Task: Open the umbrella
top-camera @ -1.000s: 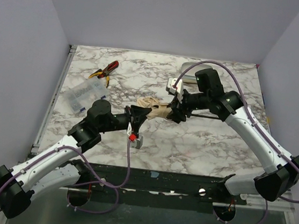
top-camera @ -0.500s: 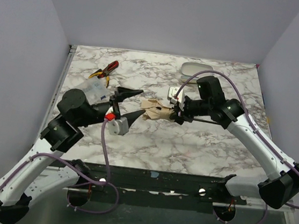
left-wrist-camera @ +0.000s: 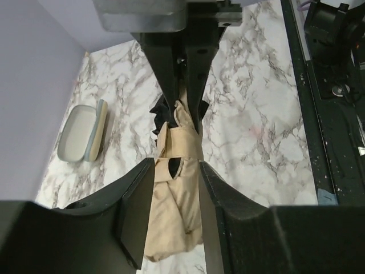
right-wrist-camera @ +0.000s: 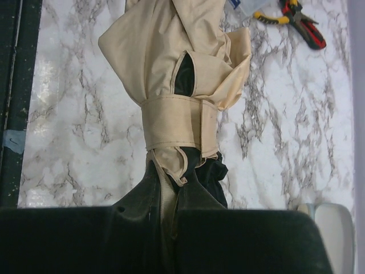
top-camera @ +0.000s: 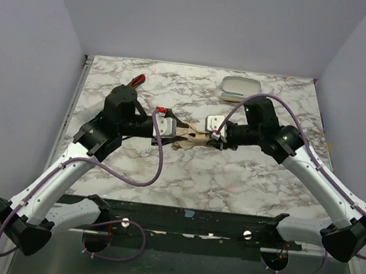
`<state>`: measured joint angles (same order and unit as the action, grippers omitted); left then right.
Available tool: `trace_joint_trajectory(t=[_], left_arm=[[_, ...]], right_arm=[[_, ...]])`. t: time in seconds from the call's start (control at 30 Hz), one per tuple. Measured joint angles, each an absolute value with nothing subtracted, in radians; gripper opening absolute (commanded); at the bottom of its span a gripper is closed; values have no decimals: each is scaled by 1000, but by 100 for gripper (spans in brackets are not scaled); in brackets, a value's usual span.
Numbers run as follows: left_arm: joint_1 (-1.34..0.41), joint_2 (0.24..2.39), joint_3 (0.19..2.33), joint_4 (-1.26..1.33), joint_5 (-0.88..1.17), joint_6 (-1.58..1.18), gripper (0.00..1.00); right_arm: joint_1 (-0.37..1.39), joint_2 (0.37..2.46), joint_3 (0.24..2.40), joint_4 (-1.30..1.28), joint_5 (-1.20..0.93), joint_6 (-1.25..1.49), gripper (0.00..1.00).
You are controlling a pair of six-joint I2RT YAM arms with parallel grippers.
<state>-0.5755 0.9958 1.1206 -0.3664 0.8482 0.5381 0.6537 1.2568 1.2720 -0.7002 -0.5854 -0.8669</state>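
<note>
- Lavender walls close in a marbled table [top-camera: 250, 184], and everything that matters hangs over its middle, off the surface.
- The umbrella [top-camera: 193, 137] is held up by my right arm, still folded: beige fabric bunched up, with its strap [right-wrist-camera: 177, 123] wrapped round the bundle.
- My right gripper [top-camera: 217, 139] is closed hard on one end, where the black underside shows through the folds. I judge this to be the anchor, since something has to hold that end fast while the other is worked.
- My left gripper [left-wrist-camera: 177, 165] is only part closed. Its fingers [left-wrist-camera: 142, 217] are close to the fabric, but whether they squeeze it at all, and how firmly, I cannot tell.
- The two sets of jaws face each other tip to tip.
- With the strap on, the canopy cannot spread, and I expect that to be the first obstacle.
- Holding the umbrella clear of the marble leaves room for the ribs to swing out.
- The pliers [top-camera: 136, 81] and a pale lidded case [top-camera: 240, 86] lie at the far edge, well apart from all this.
</note>
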Motion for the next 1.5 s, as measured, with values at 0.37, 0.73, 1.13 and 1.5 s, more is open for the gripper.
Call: trace_joint_trajectory(t=[0.37, 0.73, 1.13, 1.5], left_arm=[[-627, 1073, 1155, -388, 829, 575, 36], [-642, 1124, 1165, -426, 789, 621, 36], [-650, 1145, 1189, -475, 759, 627, 0], [-657, 1176, 1217, -459, 681, 490, 0]], right_arm=[[744, 1236, 1272, -700, -585, -966, 0], [769, 1230, 1272, -690, -574, -1003, 0], [797, 1189, 1214, -619, -509, -1075, 0], [800, 1127, 1116, -514, -469, -1164, 0]])
